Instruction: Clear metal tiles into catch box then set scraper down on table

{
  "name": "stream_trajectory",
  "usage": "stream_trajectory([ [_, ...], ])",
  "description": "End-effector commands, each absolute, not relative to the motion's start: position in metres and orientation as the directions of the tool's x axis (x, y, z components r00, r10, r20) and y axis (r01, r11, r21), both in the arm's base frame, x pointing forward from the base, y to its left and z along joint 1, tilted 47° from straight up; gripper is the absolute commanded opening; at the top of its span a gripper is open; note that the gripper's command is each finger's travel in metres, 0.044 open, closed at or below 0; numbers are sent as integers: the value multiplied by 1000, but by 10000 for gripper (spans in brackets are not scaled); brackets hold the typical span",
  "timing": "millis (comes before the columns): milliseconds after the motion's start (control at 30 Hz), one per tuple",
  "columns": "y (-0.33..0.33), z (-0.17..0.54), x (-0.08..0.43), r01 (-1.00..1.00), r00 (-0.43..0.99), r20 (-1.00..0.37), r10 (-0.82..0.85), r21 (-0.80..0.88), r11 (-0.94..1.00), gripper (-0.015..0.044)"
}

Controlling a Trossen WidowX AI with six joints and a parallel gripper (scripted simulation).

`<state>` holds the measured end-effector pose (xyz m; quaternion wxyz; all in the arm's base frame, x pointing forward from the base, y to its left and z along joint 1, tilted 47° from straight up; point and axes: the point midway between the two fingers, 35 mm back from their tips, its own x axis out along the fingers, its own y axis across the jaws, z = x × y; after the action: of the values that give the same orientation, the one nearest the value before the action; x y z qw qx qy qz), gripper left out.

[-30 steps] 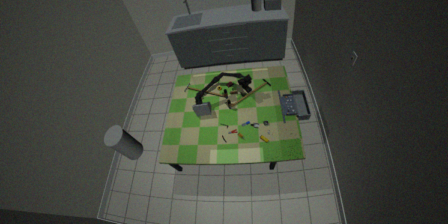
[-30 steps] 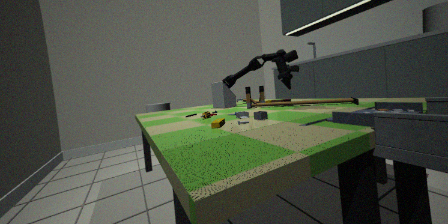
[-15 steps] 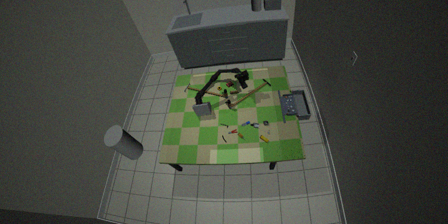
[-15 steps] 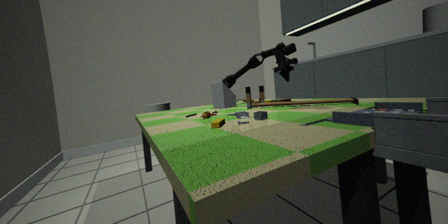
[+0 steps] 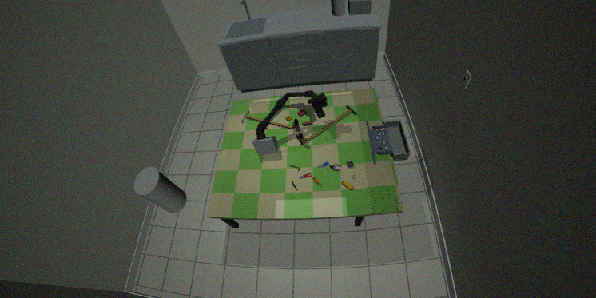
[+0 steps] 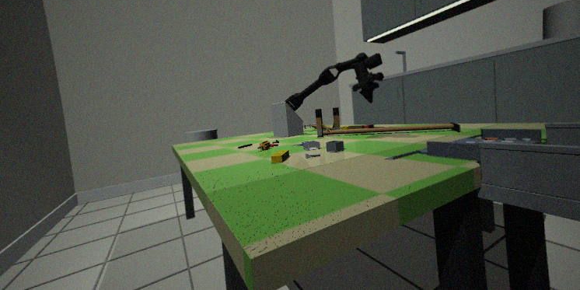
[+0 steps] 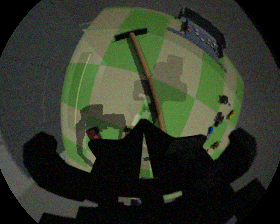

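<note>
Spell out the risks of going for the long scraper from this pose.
The pincer is shut above the table, so coming down without opening would probably knock the scraper rather than grip it. The tiles lie close together on the plate, so a single stroke may leave some behind.

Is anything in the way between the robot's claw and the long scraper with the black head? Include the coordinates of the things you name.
Nothing visible stands between the gripper (image 5: 319, 116) (image 6: 370, 100) (image 7: 143, 122) and the long scraper (image 5: 329, 125) (image 6: 389, 129) (image 7: 147, 77). The gripper hangs shut above the table, while the scraper lies below. The gripper hides the handle's near end in the wrist view.
</note>
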<state>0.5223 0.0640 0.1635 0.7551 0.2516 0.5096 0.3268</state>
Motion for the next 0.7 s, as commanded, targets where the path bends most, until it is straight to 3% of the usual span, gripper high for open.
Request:
stream_trajectory([
  [0,73,154,523,-236,258,-611,748,711,662,0],
  [667,111,119,531,-264,252,-614,748,700,664,0],
])
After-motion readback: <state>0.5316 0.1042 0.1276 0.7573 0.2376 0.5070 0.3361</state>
